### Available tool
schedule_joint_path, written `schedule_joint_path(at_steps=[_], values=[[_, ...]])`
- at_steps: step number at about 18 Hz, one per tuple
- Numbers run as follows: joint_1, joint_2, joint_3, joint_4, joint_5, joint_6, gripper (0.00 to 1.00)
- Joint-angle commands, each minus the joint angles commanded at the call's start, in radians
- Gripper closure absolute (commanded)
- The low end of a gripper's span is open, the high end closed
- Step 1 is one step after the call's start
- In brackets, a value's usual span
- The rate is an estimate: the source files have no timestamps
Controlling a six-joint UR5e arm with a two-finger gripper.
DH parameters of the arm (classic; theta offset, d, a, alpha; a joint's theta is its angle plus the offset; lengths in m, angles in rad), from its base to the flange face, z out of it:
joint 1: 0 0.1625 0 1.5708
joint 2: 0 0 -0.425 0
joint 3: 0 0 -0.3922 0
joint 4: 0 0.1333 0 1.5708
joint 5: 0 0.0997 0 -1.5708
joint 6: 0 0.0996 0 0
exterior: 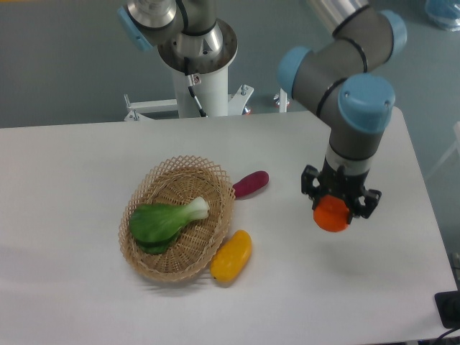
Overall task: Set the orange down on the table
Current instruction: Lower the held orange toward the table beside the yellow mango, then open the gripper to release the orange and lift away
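Orange (331, 215) sat pinched between fingers (365, 203), directly beneath them, well above bare counter (402, 287), not touching it; basket (144, 244) well apart

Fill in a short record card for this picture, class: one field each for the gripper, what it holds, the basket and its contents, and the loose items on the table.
gripper: shut on the orange, above the table's right side
orange: held, not yet set down
table: white
wicker basket: holds a bok choy
loose items: yellow mango-like fruit and purple-red vegetable, both beside the basket
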Motion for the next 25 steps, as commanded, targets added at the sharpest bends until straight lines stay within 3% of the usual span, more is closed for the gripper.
schedule_joint_path(at_steps=[2, 4, 10, 13, 22, 24, 25], values=[[-0.008, -0.023, -0.002, 0.046, -0.002, -0.054, 0.34], [-0.012, -0.046, -0.015, 0.054, 0.003, -0.065, 0.34], [-0.025, -0.072, -0.04, 0.065, 0.012, -0.069, 0.36], [-0.028, -0.075, -0.052, 0.065, 0.044, -0.065, 0.3], [-0.037, -0.088, -0.063, 0.071, 0.044, -0.071, 0.28], [-0.037, -0.088, -0.066, 0.079, 0.044, -0.069, 0.23], [-0.037, -0.088, -0.066, 0.082, 0.046, -0.066, 0.16]])
